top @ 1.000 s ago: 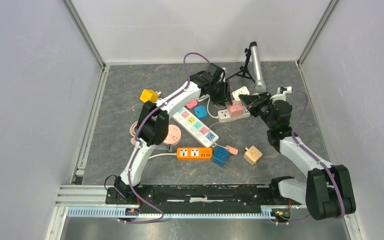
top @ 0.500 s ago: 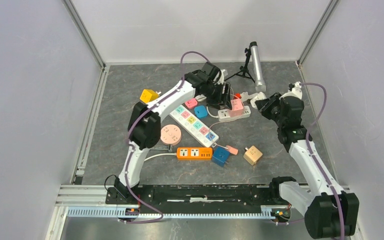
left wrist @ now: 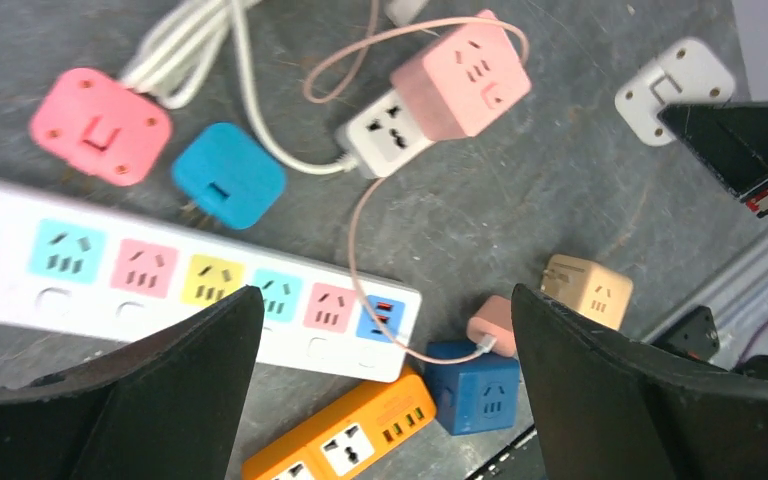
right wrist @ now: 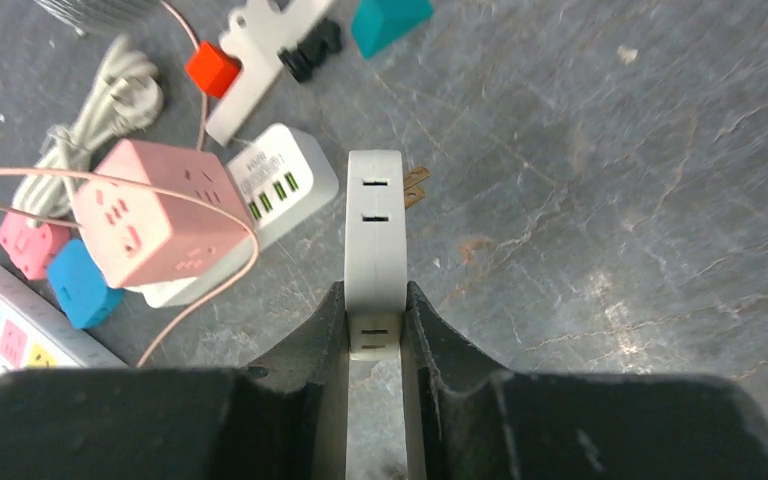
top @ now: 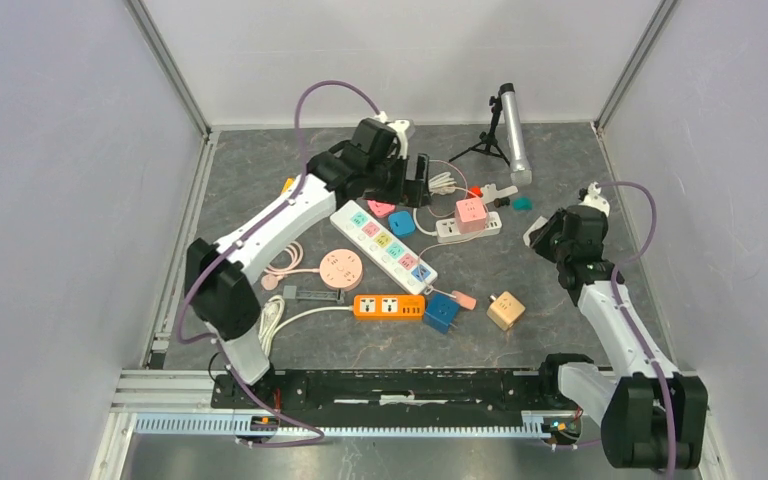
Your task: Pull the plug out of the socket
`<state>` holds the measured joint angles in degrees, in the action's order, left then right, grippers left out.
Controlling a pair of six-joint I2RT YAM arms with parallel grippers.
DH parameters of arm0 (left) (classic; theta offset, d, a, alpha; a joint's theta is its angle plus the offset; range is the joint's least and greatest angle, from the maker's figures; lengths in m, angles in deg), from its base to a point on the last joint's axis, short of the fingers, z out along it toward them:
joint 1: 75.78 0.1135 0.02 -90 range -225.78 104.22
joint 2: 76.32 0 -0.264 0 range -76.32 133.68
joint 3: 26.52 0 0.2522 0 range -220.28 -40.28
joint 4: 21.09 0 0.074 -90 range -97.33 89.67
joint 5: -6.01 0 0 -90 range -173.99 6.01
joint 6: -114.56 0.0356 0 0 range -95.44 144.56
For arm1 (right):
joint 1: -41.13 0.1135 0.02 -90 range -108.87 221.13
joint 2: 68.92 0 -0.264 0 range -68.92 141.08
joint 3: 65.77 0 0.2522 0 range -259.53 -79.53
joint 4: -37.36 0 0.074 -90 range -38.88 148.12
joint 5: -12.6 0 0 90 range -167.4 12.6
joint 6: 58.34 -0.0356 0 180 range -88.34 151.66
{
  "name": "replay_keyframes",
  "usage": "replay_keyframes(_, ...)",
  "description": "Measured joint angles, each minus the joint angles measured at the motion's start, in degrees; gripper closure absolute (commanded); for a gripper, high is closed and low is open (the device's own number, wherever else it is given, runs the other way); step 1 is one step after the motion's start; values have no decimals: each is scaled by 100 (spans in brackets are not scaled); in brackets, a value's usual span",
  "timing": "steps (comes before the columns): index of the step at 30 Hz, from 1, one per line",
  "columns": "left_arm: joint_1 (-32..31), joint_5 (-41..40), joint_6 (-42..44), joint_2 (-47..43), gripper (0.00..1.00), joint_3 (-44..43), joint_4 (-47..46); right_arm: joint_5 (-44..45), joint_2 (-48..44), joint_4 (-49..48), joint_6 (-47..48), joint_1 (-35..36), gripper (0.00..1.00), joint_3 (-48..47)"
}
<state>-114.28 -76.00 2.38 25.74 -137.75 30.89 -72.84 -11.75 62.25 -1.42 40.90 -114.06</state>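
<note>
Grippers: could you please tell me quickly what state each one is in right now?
Left gripper: open, nothing between its fingers.
Right gripper: closed on the white plug.

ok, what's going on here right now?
The right gripper is shut on a white plug, prongs bare, held apart from the small white socket strip. The left gripper hangs open over the long white power strip, holding nothing. So the plug looks already out.

The plug (right wrist: 375, 235) is smooth white plastic, the table (right wrist: 610, 200) matt, stone-veined grey.
</note>
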Motion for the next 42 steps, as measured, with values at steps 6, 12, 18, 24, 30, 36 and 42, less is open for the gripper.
replay_keyframes(6, 435, -341, -2, -817, 0, 876, -400, -911, 501, -649, -149, -446, 90, 605)
replay_keyframes(12, 874, -337, -219, -1298, 2, 1504, -1036, -1952, 1220, -1491, -396, -796, 80, 1064)
replay_keyframes(18, 1325, -120, -678, -1646, 0, 2142, -1556, -2179, 1373, -1578, -350, -809, 27, 1058)
replay_keyframes(24, 1600, 330, -837, -1648, 0, 2159, -1937, -1558, 1316, -973, -17, -804, 15, 857)
replay_keyframes(30, 1587, 636, -885, -1648, 2, 2197, -2177, -1069, 1029, -520, 391, -815, 20, 494)
replay_keyframes(36, 1554, 927, -979, -1469, 5, 2197, -2312, -1799, 304, -1191, 717, -621, 23, 444)
replay_keyframes(42, 1440, 1080, -1241, -1167, 6, 2197, -2337, -2378, 210, -1891, 979, 286, 13, 330)
